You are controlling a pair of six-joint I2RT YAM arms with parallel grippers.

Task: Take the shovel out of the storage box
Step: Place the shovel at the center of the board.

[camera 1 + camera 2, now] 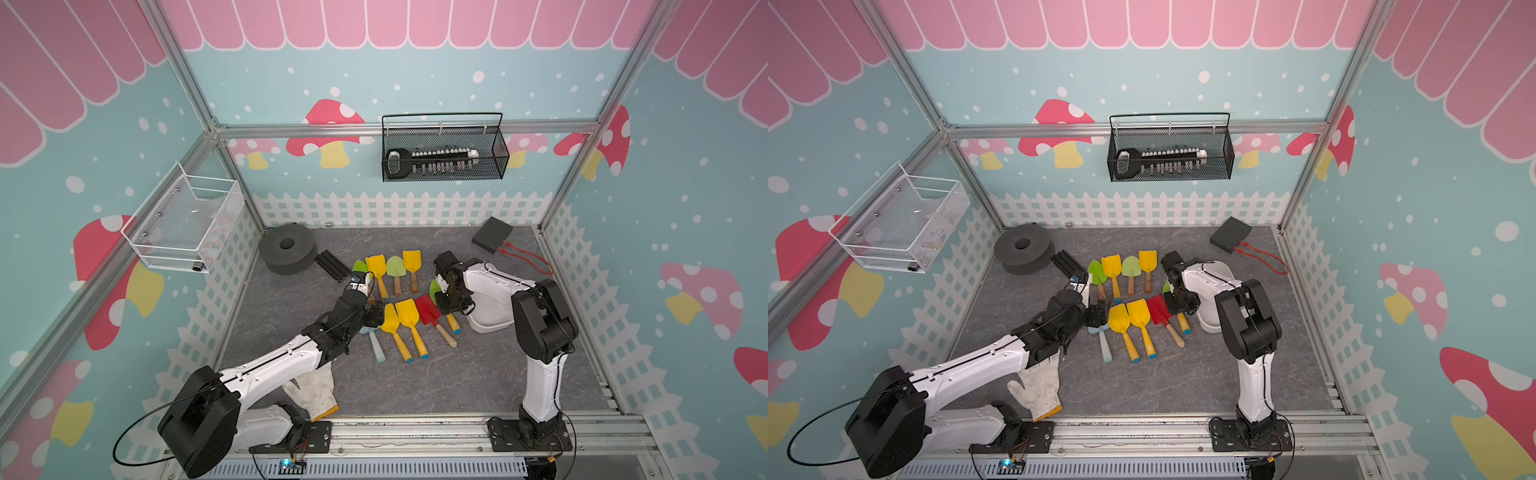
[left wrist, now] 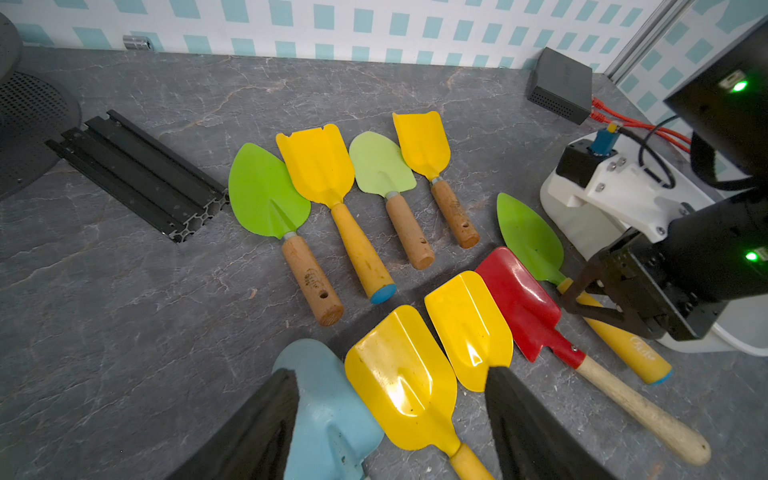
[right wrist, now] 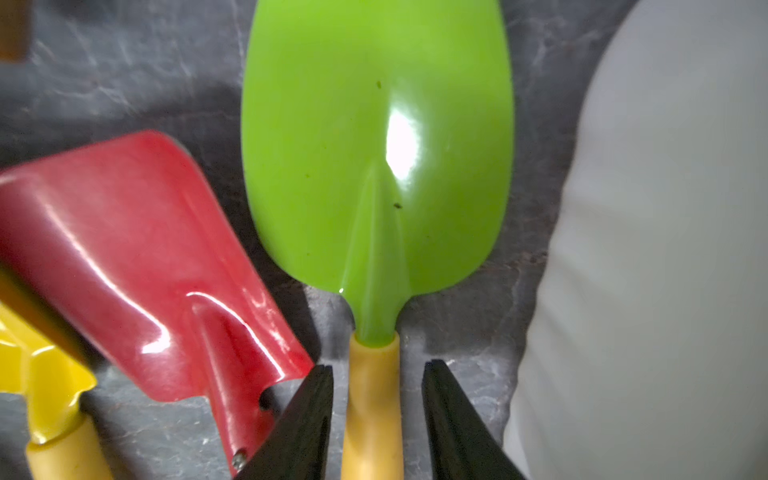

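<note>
The white storage box (image 1: 490, 318) (image 1: 1210, 322) (image 3: 665, 249) stands on the grey table at the right, partly hidden by my right arm. Just beside it, on the table, lies a green-bladed shovel (image 3: 374, 166) (image 2: 530, 237) with a yellow handle. My right gripper (image 3: 377, 365) (image 1: 446, 301) straddles that handle with a gap on each side, open. Several other shovels lie in two rows on the table, among them a red one (image 3: 137, 232). My left gripper (image 2: 392, 372) (image 1: 376, 316) hovers open over a blue shovel (image 2: 324, 407) and a yellow one (image 2: 399, 382).
A black mesh basket (image 1: 444, 158) hangs on the back wall and a white wire basket (image 1: 183, 224) on the left wall. A grey foam ring (image 1: 286, 247), a black rail (image 1: 332, 266), a black box (image 1: 492, 235) with a red cable and a white glove (image 1: 313, 390) lie around.
</note>
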